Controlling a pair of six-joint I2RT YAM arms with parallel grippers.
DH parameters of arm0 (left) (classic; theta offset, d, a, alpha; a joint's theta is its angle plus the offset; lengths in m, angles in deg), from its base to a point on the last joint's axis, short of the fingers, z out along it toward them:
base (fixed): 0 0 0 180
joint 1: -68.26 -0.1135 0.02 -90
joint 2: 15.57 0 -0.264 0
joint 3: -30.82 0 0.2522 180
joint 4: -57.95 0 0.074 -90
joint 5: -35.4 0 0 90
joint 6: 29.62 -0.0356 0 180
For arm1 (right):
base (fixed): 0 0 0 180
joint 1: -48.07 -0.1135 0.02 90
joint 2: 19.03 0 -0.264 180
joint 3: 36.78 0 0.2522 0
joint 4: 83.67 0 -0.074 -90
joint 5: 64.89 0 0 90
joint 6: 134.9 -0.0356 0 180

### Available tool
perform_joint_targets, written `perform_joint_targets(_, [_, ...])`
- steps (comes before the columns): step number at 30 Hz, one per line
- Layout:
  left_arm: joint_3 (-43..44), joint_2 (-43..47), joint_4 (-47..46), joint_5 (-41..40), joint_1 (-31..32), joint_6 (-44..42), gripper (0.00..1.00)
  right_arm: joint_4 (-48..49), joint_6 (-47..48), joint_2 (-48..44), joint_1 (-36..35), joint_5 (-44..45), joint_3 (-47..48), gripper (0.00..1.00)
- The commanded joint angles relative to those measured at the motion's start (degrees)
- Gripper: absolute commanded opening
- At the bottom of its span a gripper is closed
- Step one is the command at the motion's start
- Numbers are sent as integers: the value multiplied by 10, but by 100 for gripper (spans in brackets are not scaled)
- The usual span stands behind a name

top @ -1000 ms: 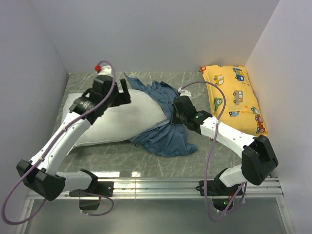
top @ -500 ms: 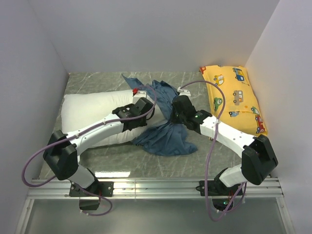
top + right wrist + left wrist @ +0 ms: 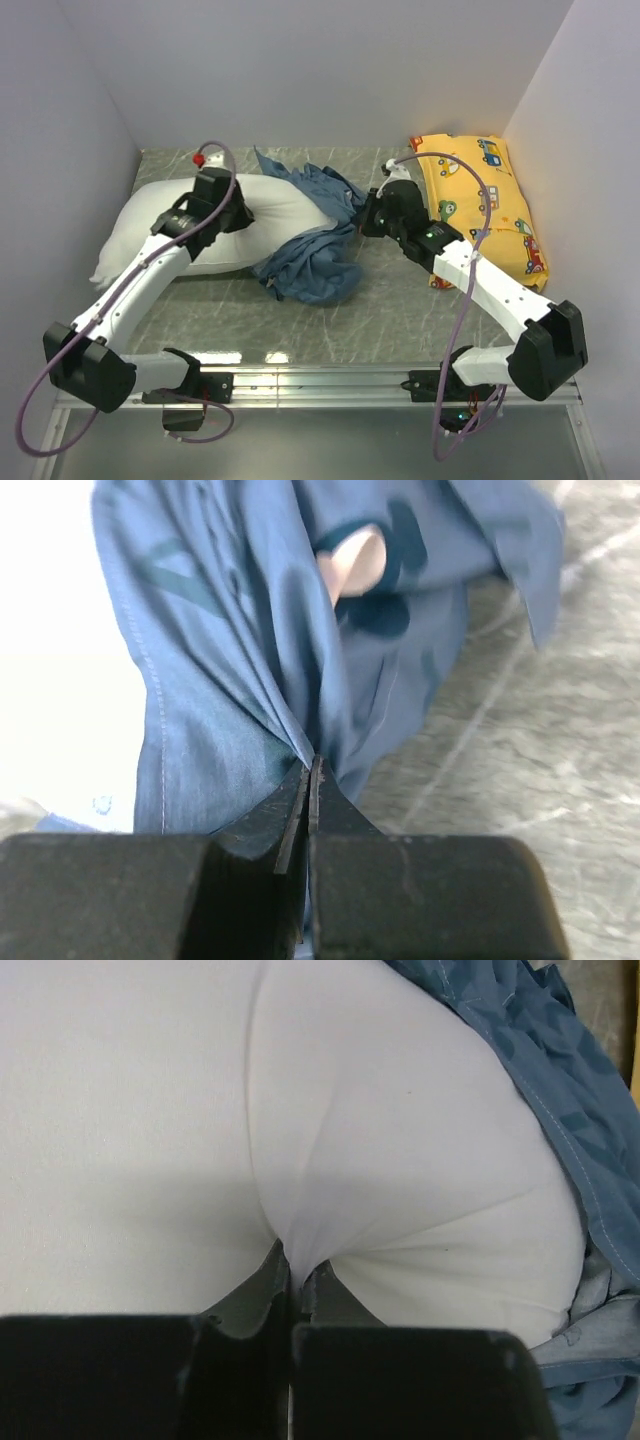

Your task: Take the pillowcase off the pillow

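Here, left jaws pinched on the pillow (image 3: 400, 1160), right jaws clamped on the pillowcase (image 3: 220, 630), bunched at the pillow's end

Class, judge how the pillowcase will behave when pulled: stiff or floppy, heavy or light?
Probably floppy: the pillowcase lies crumpled and creases where the right gripper pinches it. Likely light for its size: thin folds tent up to the pinch. It may drag, since one edge wraps the pillow's end.

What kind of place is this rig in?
Probably a lab test booth: plain white walls box in a marble-look tabletop edged by a metal rail, with the pillow and pillowcase as props.
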State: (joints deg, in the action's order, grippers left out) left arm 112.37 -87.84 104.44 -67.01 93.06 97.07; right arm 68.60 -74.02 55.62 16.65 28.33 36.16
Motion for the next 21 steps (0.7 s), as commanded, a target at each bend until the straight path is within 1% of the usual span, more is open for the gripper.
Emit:
perform_joint_targets(1, [9, 55, 20, -91, -102, -46, 0, -105, 45, -33, 85, 90, 8, 0])
perform_joint_targets(3, [-2, 73, 8, -52, -139, -46, 0, -105, 50, -42, 124, 74, 4, 0])
perform_joint_targets(7, [-9, 63, 8, -22, -162, -43, 0, -112, 53, -63, 163, 47, 8, 0])
perform_joint_targets(8, [-16, 60, 1, -18, -163, -41, 0, -114, 56, -65, 167, 32, 15, 0])
perform_joint_targets(14, [-42, 52, -20, 5, -169, -27, 0, -133, 61, -87, 174, 35, 35, 0])
perform_joint_targets(16, [-42, 56, -30, 20, -169, -21, 0, -134, 63, -102, 173, -5, 35, 2])
perform_joint_targets(17, [-46, 60, -38, 43, -168, -18, 0, -116, 64, -111, 157, -55, 24, 14])
perform_joint_targets(18, [-49, 62, -44, 51, -168, -13, 0, -113, 65, -119, 139, -59, 21, 23])
perform_joint_targets(19, [-49, 59, -50, 58, -165, -3, 0, -116, 67, -129, 118, -48, 21, 32])
perform_joint_targets(20, [-48, 57, -50, 62, -161, 0, 0, -120, 68, -133, 56, -33, 24, 50])
perform_joint_targets(21, [-48, 51, -50, 63, -154, 2, 0, -126, 70, -141, 29, 18, 25, 58])
